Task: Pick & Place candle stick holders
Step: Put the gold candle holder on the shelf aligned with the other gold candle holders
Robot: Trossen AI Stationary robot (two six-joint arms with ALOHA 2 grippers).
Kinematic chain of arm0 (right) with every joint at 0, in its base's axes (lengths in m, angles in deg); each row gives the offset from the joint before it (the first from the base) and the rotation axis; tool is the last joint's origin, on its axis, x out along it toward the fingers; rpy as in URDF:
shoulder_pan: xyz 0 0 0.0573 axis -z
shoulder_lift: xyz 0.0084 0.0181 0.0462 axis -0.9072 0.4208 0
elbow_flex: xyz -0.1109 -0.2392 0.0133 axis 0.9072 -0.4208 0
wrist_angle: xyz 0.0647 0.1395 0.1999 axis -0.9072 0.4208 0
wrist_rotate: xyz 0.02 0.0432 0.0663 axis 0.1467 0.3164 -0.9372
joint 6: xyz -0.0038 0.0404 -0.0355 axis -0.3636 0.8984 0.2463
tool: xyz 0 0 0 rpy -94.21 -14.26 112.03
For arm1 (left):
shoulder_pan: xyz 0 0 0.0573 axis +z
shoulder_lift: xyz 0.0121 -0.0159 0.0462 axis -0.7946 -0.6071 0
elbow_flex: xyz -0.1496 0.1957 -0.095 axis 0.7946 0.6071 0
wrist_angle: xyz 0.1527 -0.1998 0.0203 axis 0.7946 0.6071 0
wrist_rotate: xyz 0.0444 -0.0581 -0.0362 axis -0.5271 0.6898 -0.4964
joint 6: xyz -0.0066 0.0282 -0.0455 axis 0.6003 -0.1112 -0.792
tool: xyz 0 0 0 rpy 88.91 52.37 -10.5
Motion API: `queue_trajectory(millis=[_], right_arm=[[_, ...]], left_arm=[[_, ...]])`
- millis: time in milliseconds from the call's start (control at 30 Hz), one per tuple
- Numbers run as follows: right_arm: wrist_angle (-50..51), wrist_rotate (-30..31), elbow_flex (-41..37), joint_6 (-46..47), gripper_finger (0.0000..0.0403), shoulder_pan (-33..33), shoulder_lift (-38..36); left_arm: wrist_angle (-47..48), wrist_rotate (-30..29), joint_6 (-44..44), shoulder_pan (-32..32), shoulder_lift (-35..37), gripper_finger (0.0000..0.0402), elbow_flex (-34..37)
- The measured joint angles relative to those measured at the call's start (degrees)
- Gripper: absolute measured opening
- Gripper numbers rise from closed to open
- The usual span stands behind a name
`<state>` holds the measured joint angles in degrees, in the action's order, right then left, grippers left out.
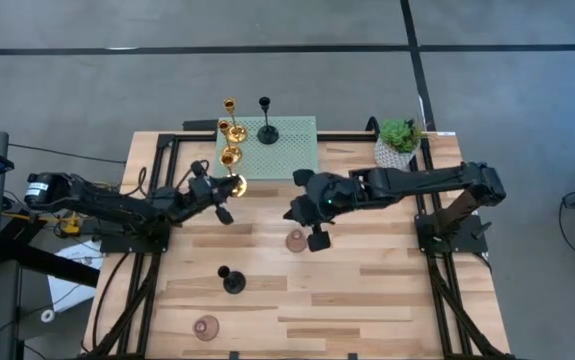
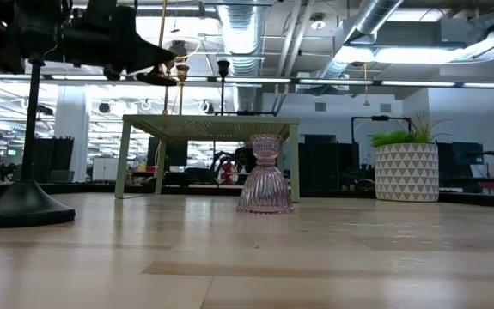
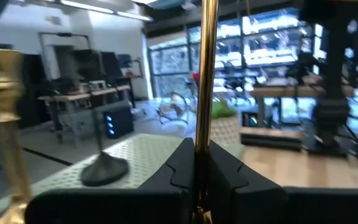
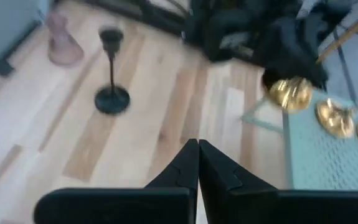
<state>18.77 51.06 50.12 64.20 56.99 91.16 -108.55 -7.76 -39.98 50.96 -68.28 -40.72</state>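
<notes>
from my station i take the pale green perforated stand [image 1: 289,148] at the far middle of the wooden table [image 1: 367,300] as my landmark. my left gripper [image 1: 223,189] hangs at the stand's near left corner, clenched around the slim stem of a gold candle stick holder [image 1: 235,185]; in the left wrist view that gold stem [image 3: 205,93] runs straight up between my two dark fingers [image 3: 225,171]. in the low view the held holder's base [image 2: 157,77] is lifted well above the tabletop.

on the stand's left edge i see two more gold holders [image 1: 229,128] in a line, and a black holder [image 1: 266,129] stands upright on the stand just beside them, toward its middle.

my right gripper [image 1: 289,212] hovers over the table on the near side of the stand, with its jaws pressed together and nothing between them, as the right wrist view shows [image 4: 197,163]. a pinkish glass holder [image 1: 296,240] sits on the wood just beside that gripper, farther from the stand.

a second black holder [image 1: 231,280] stands well away from the stand toward the near edge, and another pinkish glass holder [image 1: 205,326] sits farther out still, near the table's front left. a potted green plant [image 1: 398,142] sits just right of the stand.
</notes>
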Motion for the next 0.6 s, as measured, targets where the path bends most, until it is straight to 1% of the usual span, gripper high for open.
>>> queue_trajectory(millis=[133, 267, 367, 433, 500, 600], right_arm=[[1.37, 5.3, -1.79, 0.51, 0.0, -2.06, 0.07], [1.31, 6.32, -4.56, 3.07, 0.0, -2.16, -0.16], [-0.05, 7.76, -7.33, 5.39, 0.0, -2.16, -0.81], [-0.08, 9.53, -9.88, 7.14, 0.0, -2.2, -2.52], [-2.92, 11.03, -12.37, 8.26, 0.0, -2.48, -4.06], [-6.35, 13.36, -17.56, 10.05, 0.0, -2.87, -7.19]], left_arm=[[-2.36, 2.18, -0.52, 4.4, -0.07, 0.0016, 1.24], [-2.87, 7.12, -4.03, 8.92, -1.05, 0.0016, 1.29], [-3.05, 9.31, -6.61, 11.85, -2.68, 0.0016, 1.3], [-3.07, 10.81, -8.73, 13.48, -4.18, 0.0016, 1.3], [-3.71, 11.76, -9.66, 14.75, -6.07, 0.0016, 1.3], [-8.36, 11.95, -10.38, 15.64, -9.42, 0.0016, 1.32]])
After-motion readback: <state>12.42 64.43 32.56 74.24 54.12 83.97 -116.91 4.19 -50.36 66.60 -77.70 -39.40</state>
